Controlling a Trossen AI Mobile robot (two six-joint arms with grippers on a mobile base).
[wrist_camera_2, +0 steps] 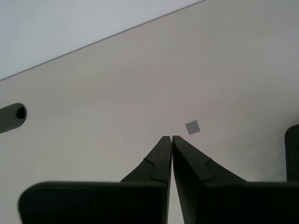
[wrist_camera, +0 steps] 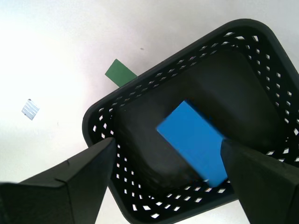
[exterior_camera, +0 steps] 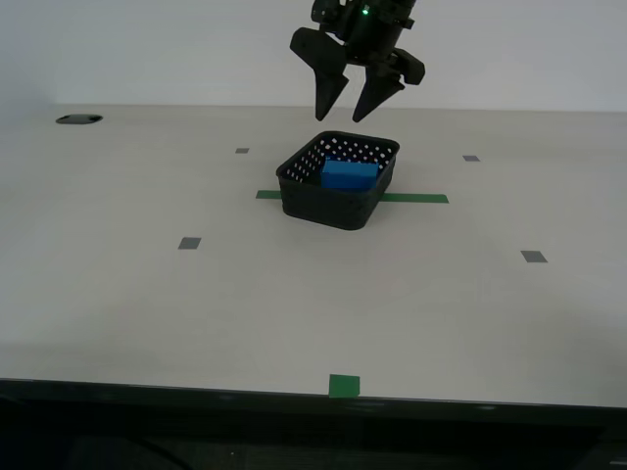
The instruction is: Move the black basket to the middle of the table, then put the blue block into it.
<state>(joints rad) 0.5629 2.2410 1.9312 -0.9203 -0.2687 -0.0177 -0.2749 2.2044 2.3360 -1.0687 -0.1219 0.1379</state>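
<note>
Now, in the exterior view, my first gripper [exterior_camera: 351, 108] is hovering with jaws spread above the black basket [exterior_camera: 338, 196], which is sitting mid-table [exterior_camera: 147, 294] on the green tape strip [exterior_camera: 416, 198], holding the blue block [exterior_camera: 348, 174]. In the second wrist view, my second gripper [wrist_camera_2: 170, 138] is resting closed on nothing. In the first wrist view, the block is looking light, rigid and smooth; I would be pinching its long sides.

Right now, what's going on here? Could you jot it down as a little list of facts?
black basket: on the table, over the green tape strip
blue block: inside the basket
my first gripper: open, empty, above the basket
my second gripper: shut, empty, over bare table near a grey square mark
task: looks done
</note>
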